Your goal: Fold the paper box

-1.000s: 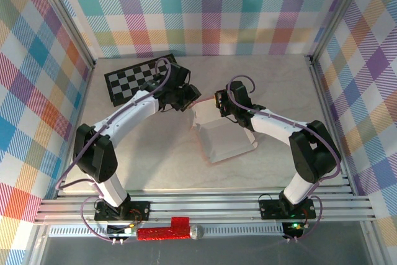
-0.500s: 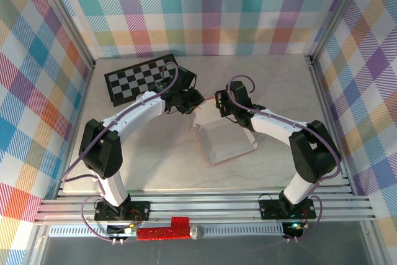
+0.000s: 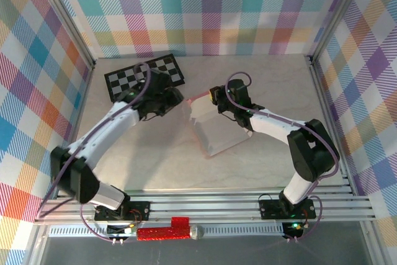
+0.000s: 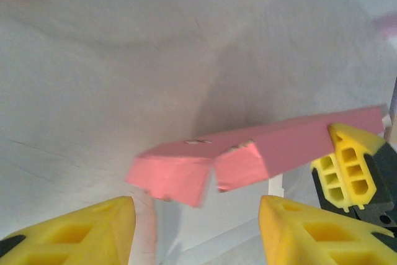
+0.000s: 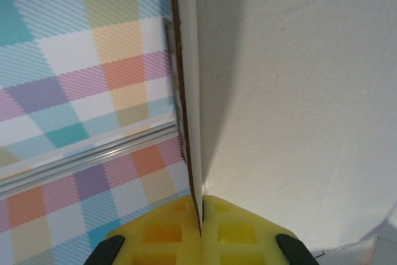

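Checkered board [image 3: 121, 82], black and white: lies flat at the far left of the table [image 3: 155, 159], slightly skewed.
Table: pale, marbled top.
Walls [image 3: 205, 10]: pastel plaid, on three sides.
Aluminium rails [image 3: 205, 206]: run along the near edge.
Red item [image 3: 162, 233], possibly tape: sits below the rails.

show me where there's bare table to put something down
Free: the near strip between paper box and arm bases; the far right corner. Crowded: between checkerboard and box, around the left gripper and right gripper.

paper box [image 3: 217, 134] mid-table, checkered board [image 3: 121, 82] far-left, front free
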You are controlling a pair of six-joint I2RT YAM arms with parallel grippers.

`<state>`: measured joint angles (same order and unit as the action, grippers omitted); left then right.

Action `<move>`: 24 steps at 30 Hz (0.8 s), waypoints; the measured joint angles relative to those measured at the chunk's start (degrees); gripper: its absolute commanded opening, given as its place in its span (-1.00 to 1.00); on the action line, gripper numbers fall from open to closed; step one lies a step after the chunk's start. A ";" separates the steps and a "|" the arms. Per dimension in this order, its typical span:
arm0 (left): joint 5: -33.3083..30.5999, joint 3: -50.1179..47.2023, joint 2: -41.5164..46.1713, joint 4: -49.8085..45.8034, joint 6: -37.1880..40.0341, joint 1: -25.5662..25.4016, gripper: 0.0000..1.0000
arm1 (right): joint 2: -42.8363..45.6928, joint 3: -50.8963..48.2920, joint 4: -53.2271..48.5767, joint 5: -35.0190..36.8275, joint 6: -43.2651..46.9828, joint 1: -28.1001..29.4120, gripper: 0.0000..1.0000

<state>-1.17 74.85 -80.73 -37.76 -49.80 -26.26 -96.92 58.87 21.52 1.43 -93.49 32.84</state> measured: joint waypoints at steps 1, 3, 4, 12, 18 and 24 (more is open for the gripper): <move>-0.26 -1.36 2.10 -0.11 0.79 1.57 0.00 | -0.85 0.28 1.40 -0.52 0.31 0.13 -1.00; -0.68 -4.22 5.31 -0.31 2.40 4.50 -0.07 | -2.56 0.85 3.61 -1.44 1.14 0.28 -1.00; -0.85 -5.73 6.49 -0.26 3.19 5.92 -0.10 | -3.26 0.96 4.61 -1.95 1.46 0.44 -1.00; 3.80 -16.98 8.94 4.17 11.78 9.97 -0.61 | -9.05 -0.72 17.46 -6.60 4.48 0.57 -1.00; 9.84 -26.36 8.94 16.41 19.56 9.97 -0.61 | -10.69 -3.72 24.20 -9.84 6.23 0.57 -1.00; 14.05 -32.11 8.55 25.53 25.55 9.97 -0.57 | -11.37 -5.46 28.22 -11.93 7.26 0.50 -1.00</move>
<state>12.88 42.74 -72.18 -12.23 -24.25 -16.29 -108.29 53.41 49.74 -10.50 -86.24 33.34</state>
